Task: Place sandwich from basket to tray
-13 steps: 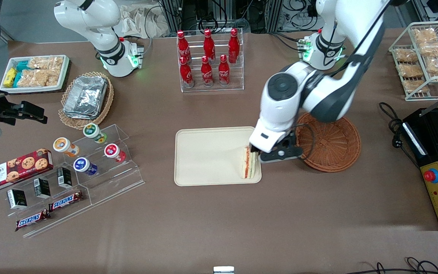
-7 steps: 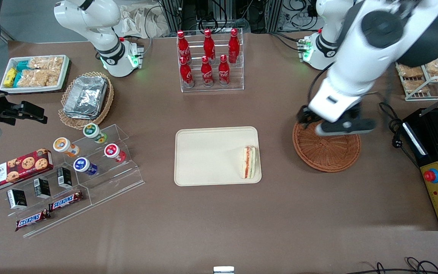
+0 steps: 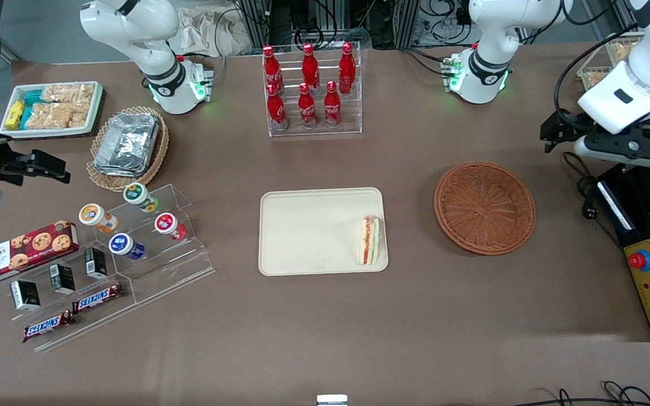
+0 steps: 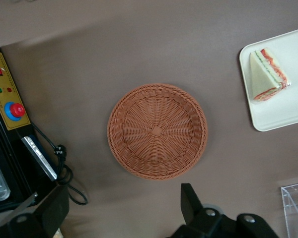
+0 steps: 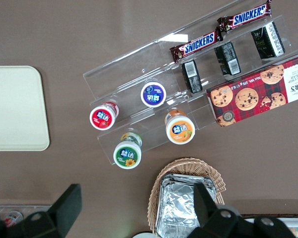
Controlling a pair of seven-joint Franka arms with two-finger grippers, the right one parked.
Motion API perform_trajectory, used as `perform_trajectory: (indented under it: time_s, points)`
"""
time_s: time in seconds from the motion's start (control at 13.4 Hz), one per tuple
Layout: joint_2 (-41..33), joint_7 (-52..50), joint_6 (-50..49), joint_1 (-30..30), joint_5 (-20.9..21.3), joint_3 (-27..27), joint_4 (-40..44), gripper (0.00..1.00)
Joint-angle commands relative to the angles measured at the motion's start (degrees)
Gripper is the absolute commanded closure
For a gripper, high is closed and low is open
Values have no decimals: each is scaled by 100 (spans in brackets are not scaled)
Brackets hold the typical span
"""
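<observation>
One sandwich (image 3: pixel 369 241) is seen lying on the tray (image 3: pixel 308 225), close to the tray's edge that faces the basket (image 3: pixel 484 207), with its layered cut edge turned up toward the front camera. Its long axis runs from nearer that camera to farther from it, roughly along the tray's short side. The basket is seen with nothing in it, in both the front view and the left wrist view (image 4: pixel 157 130).

The gripper (image 3: pixel 607 144) is held high, out at the working arm's end of the table, above the black machine (image 3: pixel 649 237) and the cable (image 3: pixel 582 186), well apart from both basket and tray. In the left wrist view its fingers (image 4: pixel 191 201) are seen spread wide with nothing between them.

The relation that matters is judged as follows: from the gripper, the sandwich lies toward the parked arm's end of the table, with the basket standing between the two. Only the working arm has been given this job, and no further grasp appears to be called for. With the sandwich resting inside the tray's rim and the basket bare, the task is judged complete; whatever move remains is likely only a retreat, needing nothing of the sandwich.
</observation>
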Motion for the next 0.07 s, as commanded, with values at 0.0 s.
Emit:
perform_trajectory:
  time_s: [0.0]
  points:
    - [74,143,-113,-75,33,51,200,0]
